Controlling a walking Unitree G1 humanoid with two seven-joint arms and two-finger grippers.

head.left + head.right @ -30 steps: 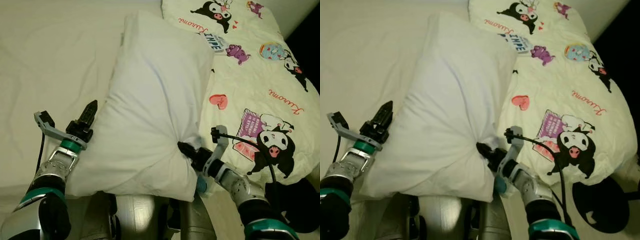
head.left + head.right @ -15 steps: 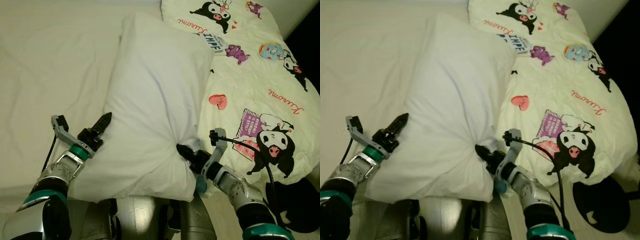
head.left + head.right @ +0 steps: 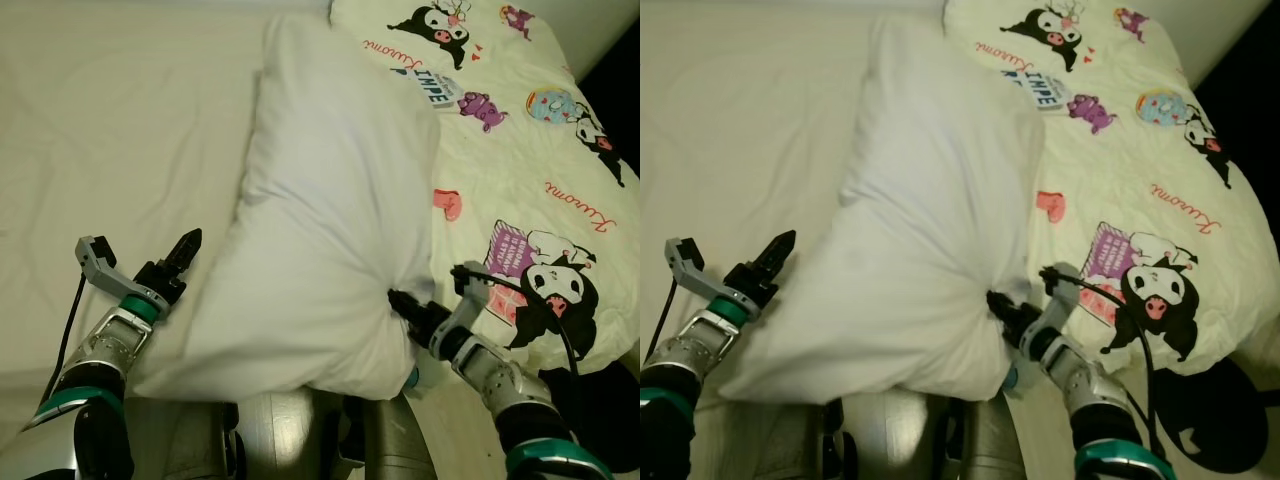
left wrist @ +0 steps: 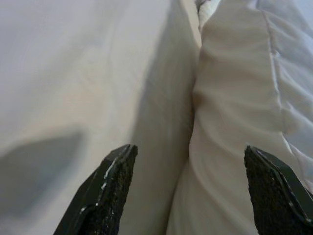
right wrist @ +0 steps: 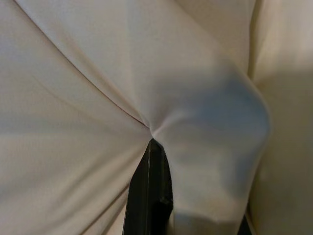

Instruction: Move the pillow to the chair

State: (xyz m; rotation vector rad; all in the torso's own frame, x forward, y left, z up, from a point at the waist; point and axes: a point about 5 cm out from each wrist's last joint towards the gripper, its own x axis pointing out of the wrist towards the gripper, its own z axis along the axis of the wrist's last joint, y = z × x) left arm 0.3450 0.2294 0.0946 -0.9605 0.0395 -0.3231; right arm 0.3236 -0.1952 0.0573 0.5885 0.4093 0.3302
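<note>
right hand (image 3: 400, 300) pinching white pillow (image 3: 330, 230), fingertips buried in fabric, left hand (image 3: 185, 248) spread wide beside it

A plump white pillow (image 3: 330, 220) lies lengthwise on the bed, its near corner bunched into creases.

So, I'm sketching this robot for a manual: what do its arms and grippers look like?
Both arms are silver metal with teal-green bands. The left gripper and right gripper each end in long, black, tapering fingers. A grey bracket sticks out beside each wrist, with a thin black cable looping back from it along the arm.
</note>
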